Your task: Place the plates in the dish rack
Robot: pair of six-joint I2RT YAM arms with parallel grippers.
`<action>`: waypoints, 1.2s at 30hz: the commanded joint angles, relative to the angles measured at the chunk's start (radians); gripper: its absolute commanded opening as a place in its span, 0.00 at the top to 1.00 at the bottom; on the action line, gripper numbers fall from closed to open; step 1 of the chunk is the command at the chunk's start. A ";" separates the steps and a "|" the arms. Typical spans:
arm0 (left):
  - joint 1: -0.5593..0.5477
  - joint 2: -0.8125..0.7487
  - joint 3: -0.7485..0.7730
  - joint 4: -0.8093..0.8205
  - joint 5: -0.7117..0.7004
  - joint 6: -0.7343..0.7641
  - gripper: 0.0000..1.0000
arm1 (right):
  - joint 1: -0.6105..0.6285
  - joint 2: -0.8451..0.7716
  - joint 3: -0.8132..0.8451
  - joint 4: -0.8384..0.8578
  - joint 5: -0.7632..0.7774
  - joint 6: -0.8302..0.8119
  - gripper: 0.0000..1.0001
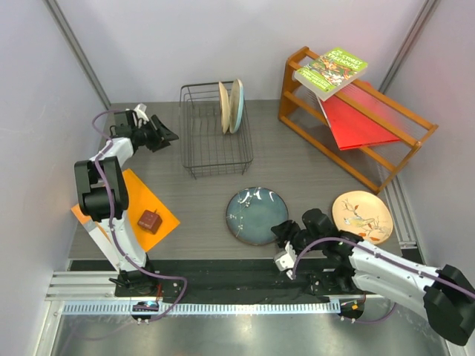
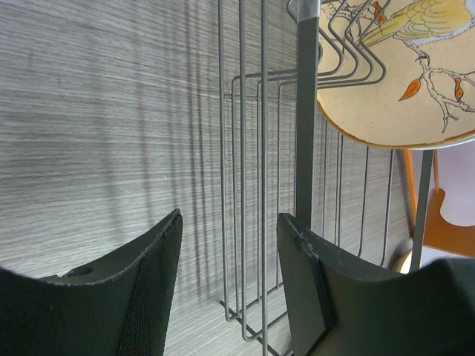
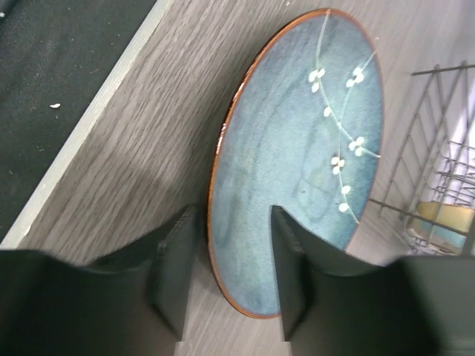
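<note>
Tabletop [image 1: 297,159] first: grey wood, with a wooden shelf [image 1: 288,85] at the far right and the wire dish rack [image 1: 215,144] at the far middle. Two plates stand on edge at the rack's right side, a tan one [image 1: 223,107] against a light-blue one [image 1: 236,105]; the slots to their left are free. An orange mat [image 1: 130,196] lies near left.

The blue plate [image 1: 256,215] lies flat at the near middle, and a bird plate [image 1: 362,216] lies flat to its right, well apart.

The right fingers [image 3: 174,259] stand parted astride the blue plate's near-right rim, one out over the tabletop, one over the glaze, gripping nothing. The left fingers [image 2: 159,282] are about half open and empty, just beside the rack's left wall.

My worry is the bite. The plate sits flat, so a shallow pinch on that slick rim could skate it away or let it drop on the lift. The tabletop's near edge runs close behind the right arm, and its forearm passes near the bird plate, so a wide swing might sweep it. The way to the rack looks open.
</note>
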 commanded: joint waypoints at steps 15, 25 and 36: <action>-0.004 -0.051 0.055 -0.035 0.018 0.048 0.44 | 0.006 -0.244 0.255 -0.172 0.163 0.352 0.37; -0.009 0.053 0.145 -0.030 -0.008 0.049 0.53 | -0.055 0.389 0.785 0.100 0.734 1.196 0.31; -0.061 0.191 0.366 -0.090 -0.095 0.135 1.00 | -0.202 0.654 1.052 0.093 0.695 1.577 0.89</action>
